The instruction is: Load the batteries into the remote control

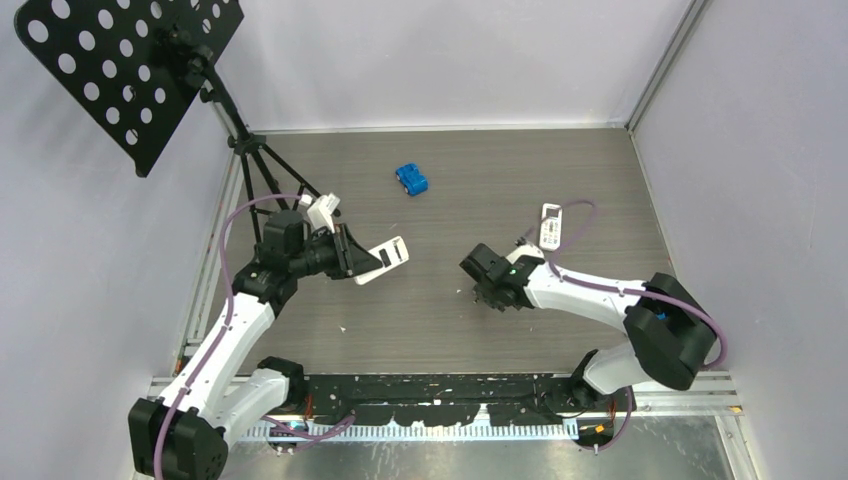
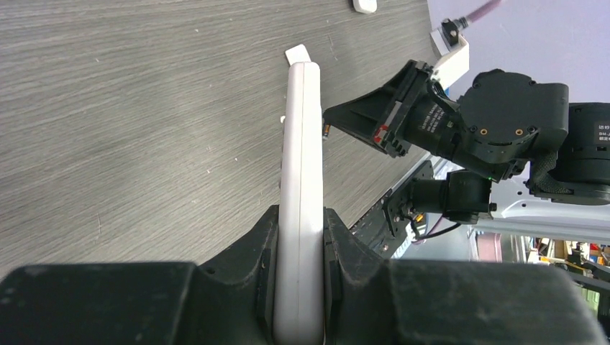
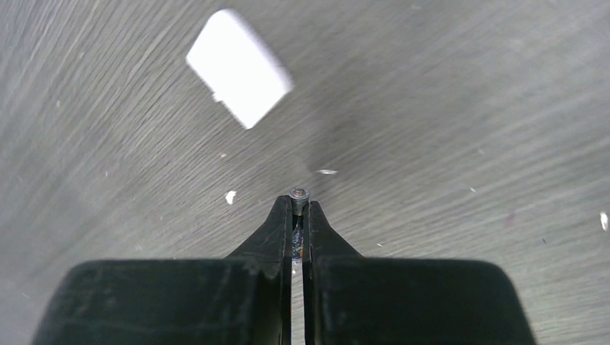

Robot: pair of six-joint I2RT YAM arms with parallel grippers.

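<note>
The right pincer [image 3: 298,208] is pressed almost together on one battery [image 3: 298,192], which sticks out end-on past the tips with its paler end showing, above the table [image 3: 467,108]. The left pincer [image 2: 301,223] is clamped on a white remote [image 2: 302,129] held on edge, its free end reaching toward the right arm. The battery tip is well below the remote, clear of it; they do not touch. Beyond the remote's end a small white flat piece [image 2: 296,53] lies on the table. Farther back lie a second remote [image 1: 551,226] and a blue toy car [image 1: 412,180], with a black perforated stand [image 1: 130,70] in the far left corner.
</note>
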